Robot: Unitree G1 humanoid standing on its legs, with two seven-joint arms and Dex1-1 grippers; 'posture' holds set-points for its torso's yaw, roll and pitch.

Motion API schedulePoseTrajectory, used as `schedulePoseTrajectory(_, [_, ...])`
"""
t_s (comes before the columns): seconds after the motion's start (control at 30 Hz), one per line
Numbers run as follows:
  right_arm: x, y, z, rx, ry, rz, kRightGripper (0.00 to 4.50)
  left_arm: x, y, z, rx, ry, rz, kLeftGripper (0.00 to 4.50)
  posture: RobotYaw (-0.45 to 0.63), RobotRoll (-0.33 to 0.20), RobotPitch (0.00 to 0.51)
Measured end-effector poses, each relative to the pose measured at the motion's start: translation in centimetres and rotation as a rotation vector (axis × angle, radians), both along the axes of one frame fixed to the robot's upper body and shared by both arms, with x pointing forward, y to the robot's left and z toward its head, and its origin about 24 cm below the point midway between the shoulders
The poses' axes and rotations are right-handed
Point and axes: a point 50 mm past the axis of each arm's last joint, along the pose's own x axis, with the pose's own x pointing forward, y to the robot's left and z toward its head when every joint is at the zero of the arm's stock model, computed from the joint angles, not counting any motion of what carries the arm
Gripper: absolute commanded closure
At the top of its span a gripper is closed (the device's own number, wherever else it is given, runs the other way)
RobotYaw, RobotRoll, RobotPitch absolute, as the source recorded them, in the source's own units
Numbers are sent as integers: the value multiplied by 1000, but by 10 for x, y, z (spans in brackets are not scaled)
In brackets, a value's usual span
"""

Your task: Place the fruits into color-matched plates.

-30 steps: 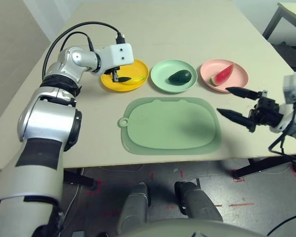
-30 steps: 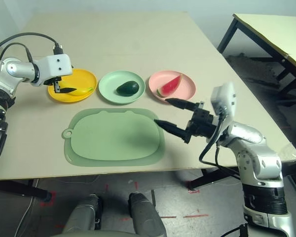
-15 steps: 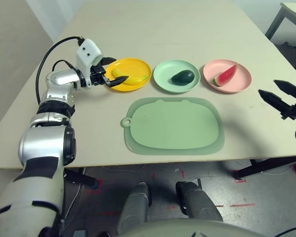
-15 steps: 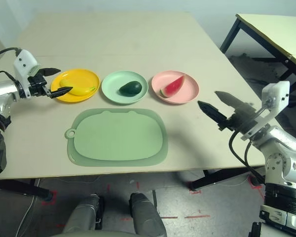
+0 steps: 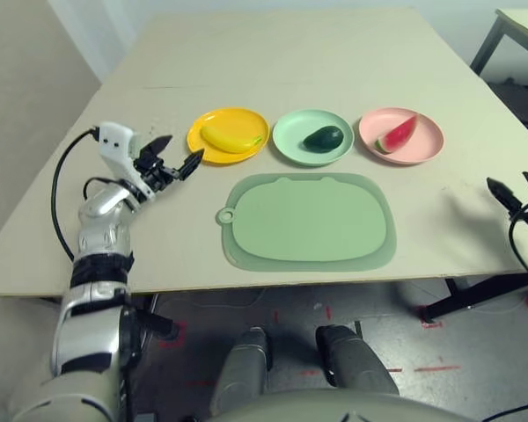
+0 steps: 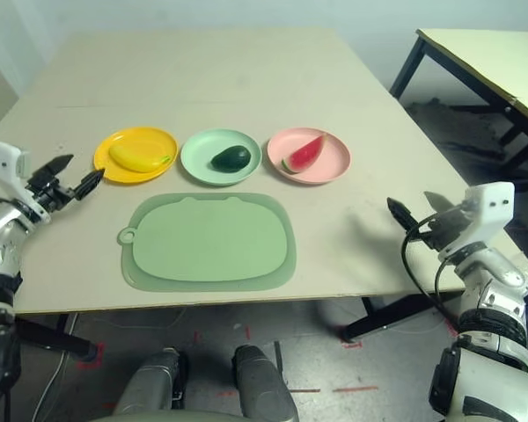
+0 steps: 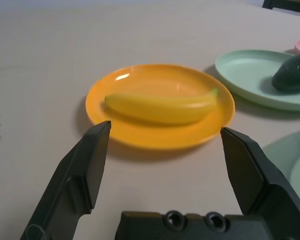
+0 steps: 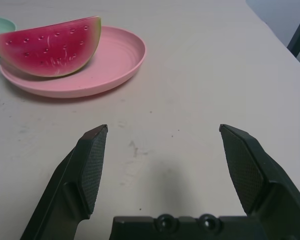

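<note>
- the curved yellow toy banana [image 5: 231, 139] lies on the round yellow-orange plastic plate [image 5: 196, 143], the leftmost of a row of three, its greenish tip toward the plate's right side.
- the dark green oval toy avocado [image 5: 324, 138] rests on the round pale mint green plastic plate [image 5: 289, 132], the middle one.
- the red toy watermelon wedge with green rind [image 5: 398, 134] sits on the round pink plastic plate [image 5: 429, 141], the rightmost one, cut red side showing.
- each fruit is on the plate that matches its colour, and the three plates stand close beside one another.
- the robot's left gripper, with two black fingers [image 5: 178, 156], hovers near the yellow-orange plate, on its left and nearer the robot; its jaws are wide apart with nothing between them.
- the robot's right gripper, also black-fingered [image 6: 415, 207], is over the right side of the table, well apart from the pink plate; its jaws are spread wide too, and hold nothing.
- the large rounded green mat with a small ring at its left side [image 5: 310, 220] lies flat in front of the plates, near the front edge of the pale table [image 5: 282, 53].
- a second pale table with dark legs [image 6: 502, 66] stands beyond, on the right.
</note>
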Motion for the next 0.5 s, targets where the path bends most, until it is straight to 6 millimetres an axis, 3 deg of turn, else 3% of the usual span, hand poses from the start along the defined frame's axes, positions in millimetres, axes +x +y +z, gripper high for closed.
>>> schedulePoseTrajectory(0.2, [7, 12, -7, 30, -27, 40, 0, -5, 3, -1, -9, 16, 29, 29, 9, 0, 164])
schedulePoseTrajectory(0.5, [8, 15, -16, 43, -17, 1, 0, -10, 9, 4, -1, 11, 70, 29, 28, 0, 159])
